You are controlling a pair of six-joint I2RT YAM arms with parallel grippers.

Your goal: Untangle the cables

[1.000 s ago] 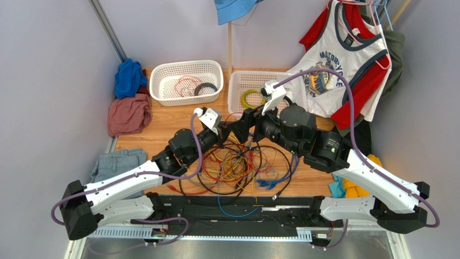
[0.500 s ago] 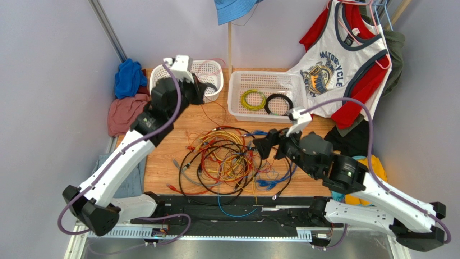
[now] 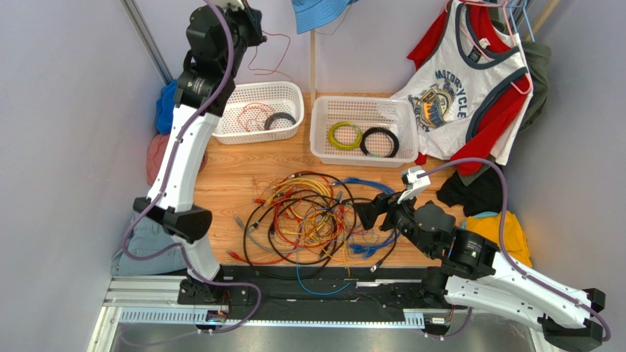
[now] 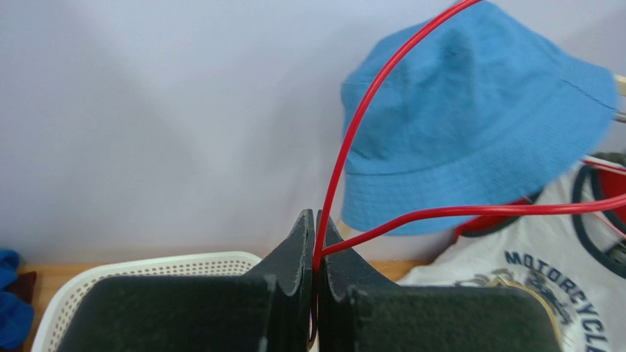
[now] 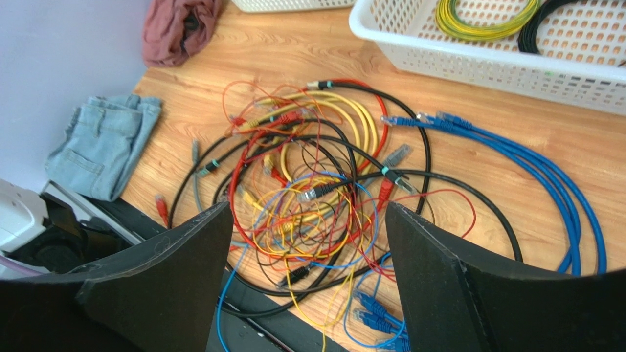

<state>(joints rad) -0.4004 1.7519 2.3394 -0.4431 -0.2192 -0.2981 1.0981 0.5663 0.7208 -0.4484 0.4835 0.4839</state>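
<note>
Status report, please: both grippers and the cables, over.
Left gripper shut on a red cable, held high. Right gripper open, empty, over the cable pile. Nothing in the way.

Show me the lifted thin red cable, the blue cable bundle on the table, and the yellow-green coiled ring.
thin red cable [image 4: 345,143], left wrist view, rising strand.
blue cable bundle [image 5: 540,170], right wrist view, mid-run.
yellow-green coiled ring [image 3: 331,136], top external view, left arc.

White arm links [image 3: 180,158], black joints [image 3: 470,253] and black jaws, purple hoses [image 3: 502,205] along both arms
</note>
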